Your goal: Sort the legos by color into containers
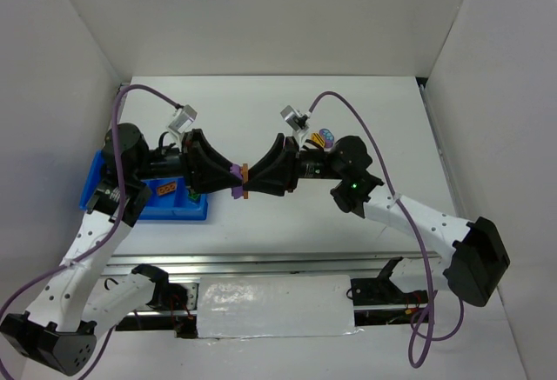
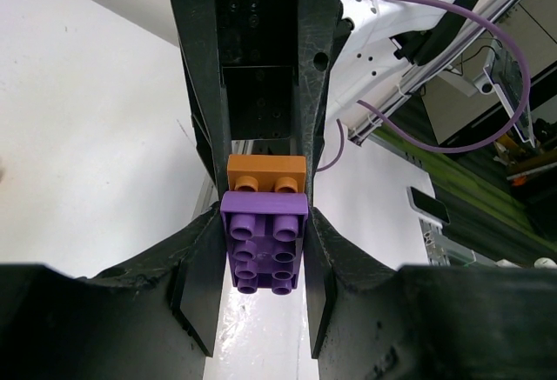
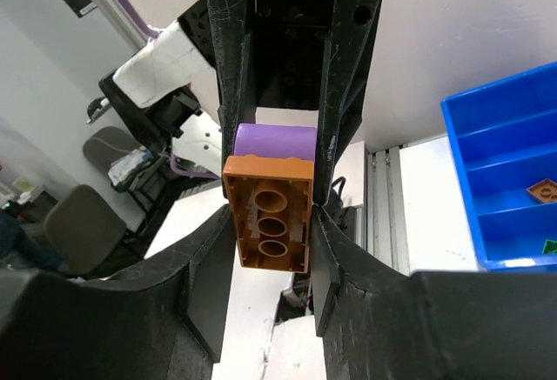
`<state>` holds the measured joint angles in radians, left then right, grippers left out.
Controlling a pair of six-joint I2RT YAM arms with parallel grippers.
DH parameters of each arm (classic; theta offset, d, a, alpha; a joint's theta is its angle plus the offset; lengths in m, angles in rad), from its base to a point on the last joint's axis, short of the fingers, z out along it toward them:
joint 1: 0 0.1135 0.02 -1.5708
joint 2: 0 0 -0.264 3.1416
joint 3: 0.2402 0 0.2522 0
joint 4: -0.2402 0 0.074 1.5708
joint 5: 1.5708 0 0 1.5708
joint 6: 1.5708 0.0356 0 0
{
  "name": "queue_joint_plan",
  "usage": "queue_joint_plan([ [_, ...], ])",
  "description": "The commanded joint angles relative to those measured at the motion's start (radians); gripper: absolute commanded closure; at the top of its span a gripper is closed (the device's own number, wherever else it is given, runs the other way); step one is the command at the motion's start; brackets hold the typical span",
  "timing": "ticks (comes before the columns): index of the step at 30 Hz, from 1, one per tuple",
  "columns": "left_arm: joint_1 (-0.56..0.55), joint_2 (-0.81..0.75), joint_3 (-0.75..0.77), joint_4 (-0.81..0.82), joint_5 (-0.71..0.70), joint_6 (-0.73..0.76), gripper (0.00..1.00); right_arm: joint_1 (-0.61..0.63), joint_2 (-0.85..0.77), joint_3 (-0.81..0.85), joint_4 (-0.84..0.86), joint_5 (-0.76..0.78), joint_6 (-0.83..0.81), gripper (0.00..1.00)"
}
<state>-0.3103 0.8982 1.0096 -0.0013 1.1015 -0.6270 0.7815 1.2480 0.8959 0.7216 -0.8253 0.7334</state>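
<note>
Splitting a joined pair beside the blue tray [image 1: 187, 213]: my left gripper [image 1: 231, 180] clamps the purple brick [image 2: 264, 241], my right gripper [image 1: 251, 180] the orange brick [image 3: 270, 223]. Next, I judge, a straight pull apart.

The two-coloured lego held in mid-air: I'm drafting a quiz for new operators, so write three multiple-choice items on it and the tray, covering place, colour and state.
1. Where is the blue tray in the top view?
A. on the left side
B. at the far right
C. midway between the grippers

2. What colours is the joined lego?
A. green and yellow
B. a purple brick and an orange brick
C. all purple

3. How is it held?
A. lying loose on the table
B. by one gripper alone
C. left gripper on the purple brick, right gripper on the orange brick

Answers:
1 A, the tray's blue shows only at the left.
2 B, both wrist views show the two colours.
3 C, each wrist view shows its own fingers closed on one brick.
</note>
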Motion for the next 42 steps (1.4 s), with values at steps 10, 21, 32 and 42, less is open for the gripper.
queue_joint_plan([
  [10, -0.007, -0.016, 0.017, 0.023, 0.024, 0.038, 1.0, 0.001, -0.045, -0.012, 0.076, 0.0, -0.046, 1.0],
  [21, -0.007, -0.032, 0.017, 0.016, 0.034, 0.044, 1.0, -0.083, -0.075, -0.086, 0.177, -0.044, 0.02, 1.0],
  [32, -0.007, -0.038, 0.024, 0.004, 0.021, 0.059, 1.0, -0.084, -0.087, -0.078, 0.092, -0.028, -0.055, 1.0],
  [42, -0.007, -0.068, 0.23, -0.364, -0.533, 0.208, 1.0, -0.096, -0.041, -0.066, -0.2, 0.311, -0.18, 1.0],
])
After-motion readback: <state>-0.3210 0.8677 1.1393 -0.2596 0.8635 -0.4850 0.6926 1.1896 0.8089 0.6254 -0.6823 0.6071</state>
